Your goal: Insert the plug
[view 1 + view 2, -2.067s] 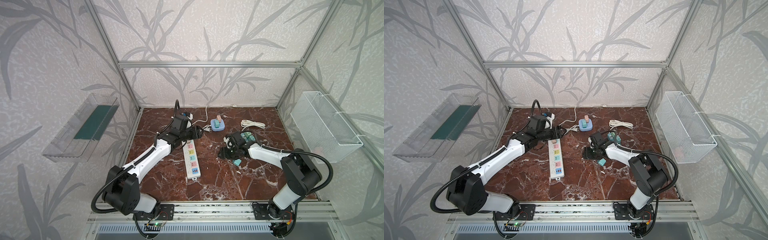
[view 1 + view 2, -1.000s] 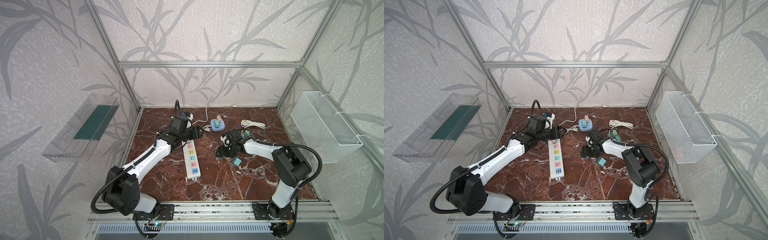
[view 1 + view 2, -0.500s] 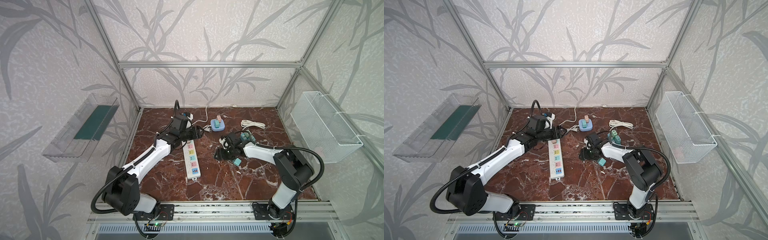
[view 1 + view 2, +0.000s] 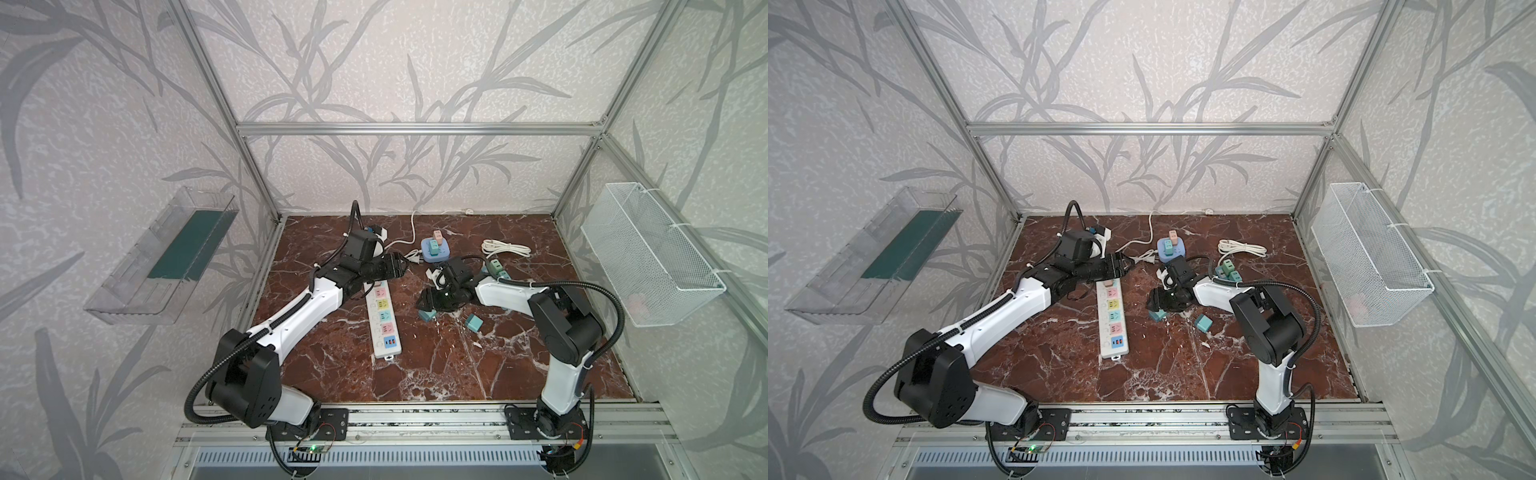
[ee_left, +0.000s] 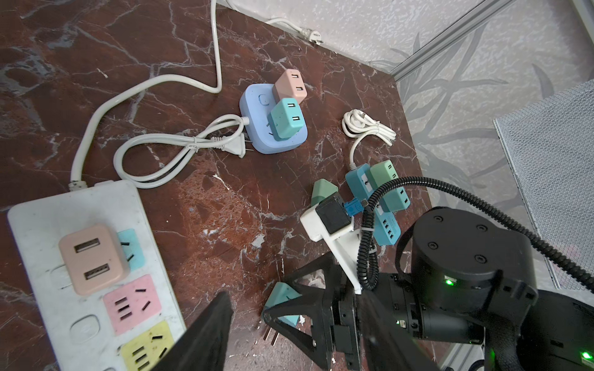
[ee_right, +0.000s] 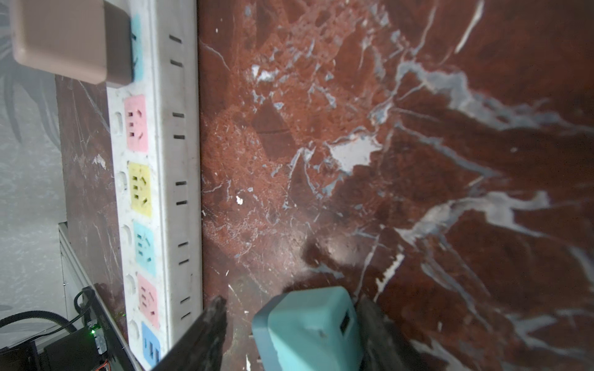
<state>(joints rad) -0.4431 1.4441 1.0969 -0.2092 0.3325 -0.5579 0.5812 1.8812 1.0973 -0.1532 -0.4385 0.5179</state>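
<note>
The teal plug is just over the marble floor, just beside the power strip but not touching it, and my right gripper carries it. My jaws there stand partly apart around the body. One finger is close against it and there is a clear gap on the strip side, but it has moved along with my gripper, so I judge it gripped.

To do this well I should keep a steady hold on the body. I should also keep off the prongs, which point along the floor. Once lifted, they need turning downward and squaring to a free socket — the pink socket or the yellow socket — then a straight press.

The plug is a rounded, boxy block in matte teal, with a small port recess on one face and two flat metal prongs.

Further out, my left gripper hangs over the far end of the strip near the pink adapter seated there — jaws apart, holding nothing. It could pin the strip down. A second teal plug lies loose nearby.
</note>
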